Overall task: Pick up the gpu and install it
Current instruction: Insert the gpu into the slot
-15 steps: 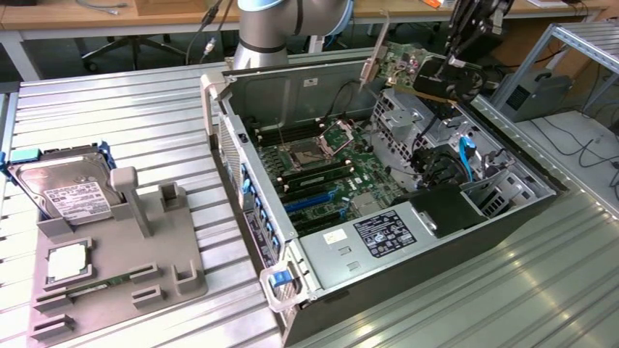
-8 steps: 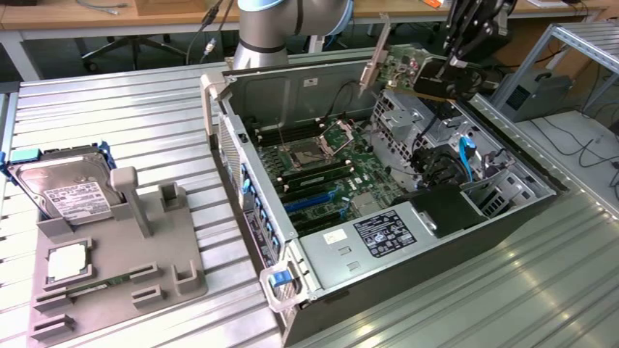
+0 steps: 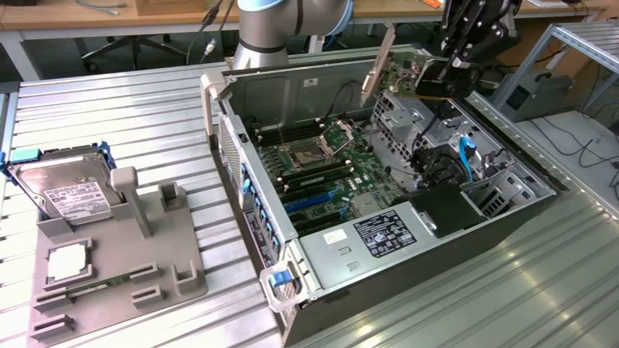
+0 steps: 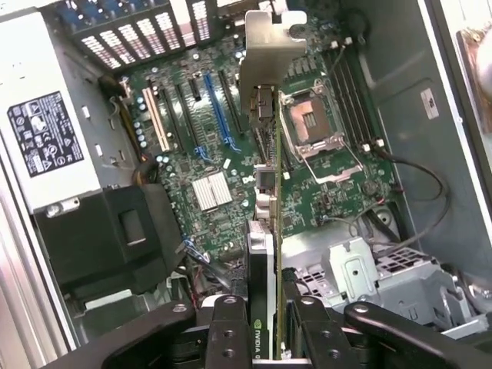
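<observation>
The hand (image 3: 433, 76) is pinching the gpu (image 3: 399, 75) at the end opposite its pale metal bracket (image 3: 377, 65), with 2 fingers (image 4: 227, 330) pressed against the card's flat faces. The card hangs in the air above the open computer case (image 3: 435, 254), edge-on over the motherboard (image 4: 215, 192) inside the case, touching no slot.

It looks light and stiff, but thin and fragile: small parts stud its faces, and its connector edge should not be knocked against the case. Gripped at only 1 end, it could probably pivot or slip between the pads. Its bare board margins are likely the safest places to hold, well away from the contacts. The bracket seems the sturdiest part.
</observation>
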You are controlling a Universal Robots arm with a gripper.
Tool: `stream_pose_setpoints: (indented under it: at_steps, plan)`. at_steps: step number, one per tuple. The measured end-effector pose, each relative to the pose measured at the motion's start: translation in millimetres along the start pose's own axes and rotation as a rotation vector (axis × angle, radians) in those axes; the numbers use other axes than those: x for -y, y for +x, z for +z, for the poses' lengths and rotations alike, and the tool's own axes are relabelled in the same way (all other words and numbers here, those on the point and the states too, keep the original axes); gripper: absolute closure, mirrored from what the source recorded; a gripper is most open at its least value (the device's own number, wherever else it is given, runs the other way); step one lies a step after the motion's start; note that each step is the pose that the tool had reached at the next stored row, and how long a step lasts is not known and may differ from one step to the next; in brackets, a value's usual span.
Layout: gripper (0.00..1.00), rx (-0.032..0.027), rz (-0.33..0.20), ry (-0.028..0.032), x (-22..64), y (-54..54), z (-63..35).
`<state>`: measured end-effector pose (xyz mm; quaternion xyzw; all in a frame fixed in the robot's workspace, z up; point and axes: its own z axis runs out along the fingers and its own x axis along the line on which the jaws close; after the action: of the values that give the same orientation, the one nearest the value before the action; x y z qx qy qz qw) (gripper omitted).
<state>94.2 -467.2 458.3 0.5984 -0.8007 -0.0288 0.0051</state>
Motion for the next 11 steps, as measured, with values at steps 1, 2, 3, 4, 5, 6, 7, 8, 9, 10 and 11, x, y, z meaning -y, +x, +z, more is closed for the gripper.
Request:
stream_pose_setpoints:
  at_steps: [1,2,3,4,5,6,7,8,9,10,11]
  plan:
    - [0.73,-0.0009,-0.018,-0.0005,0.0,0.0,0.0]
    - [0.73,-0.0018,-0.035,-0.0010,0.0,0.0,0.0]
    - [0.73,-0.0030,-0.058,-0.0015,0.0,0.0,0.0]
    - [0.73,-0.0040,-0.077,-0.0020,0.0,0.0,0.0]
    - [0.73,-0.0051,-0.097,-0.0026,0.0,0.0,0.0]
    - [0.73,-0.0062,-0.118,-0.0031,0.0,0.0,0.0]
    - [0.73,-0.0081,-0.155,-0.0041,0.0,0.0,0.0]
    - [0.73,-0.0093,-0.179,-0.0047,0.0,0.0,0.0]
    - [0.73,-0.0103,-0.196,-0.0052,0.0,0.0,0.0]
    - [0.73,-0.0112,-0.214,-0.0057,0.0,0.0,0.0]
    - [0.73,-0.0123,-0.236,-0.0062,0.0,0.0,0.0]
